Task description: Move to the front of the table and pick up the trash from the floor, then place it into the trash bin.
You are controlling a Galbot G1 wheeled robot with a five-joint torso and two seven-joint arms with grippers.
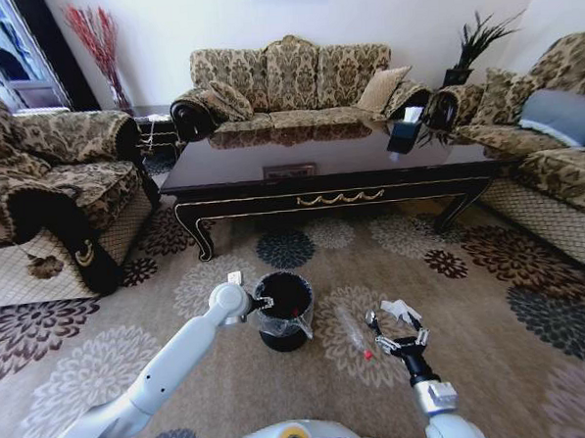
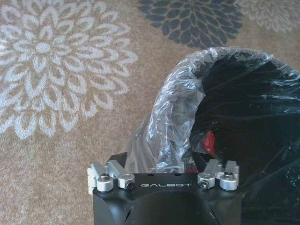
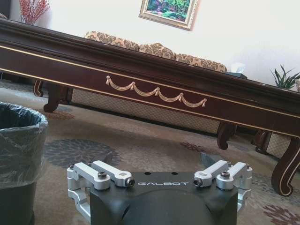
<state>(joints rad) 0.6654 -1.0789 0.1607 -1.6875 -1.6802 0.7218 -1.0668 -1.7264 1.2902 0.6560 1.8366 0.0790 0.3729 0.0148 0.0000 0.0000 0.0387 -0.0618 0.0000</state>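
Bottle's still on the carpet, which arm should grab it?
Right, probably. The right claw hangs open next to the clear bottle with its red cap, lying on the floor. The left claw is at the trash bin rim, the bin between it and the bottle.

Patterned sofas [image 1: 290, 77], white walls [image 1: 399, 7]

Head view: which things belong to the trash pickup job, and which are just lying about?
Job: clear bottle with red cap on the floor; trash bin; left hand at the bin's rim; right hand, open, by the bottle.
Lying about: table; tissue box on the table; sofas; potted plant.
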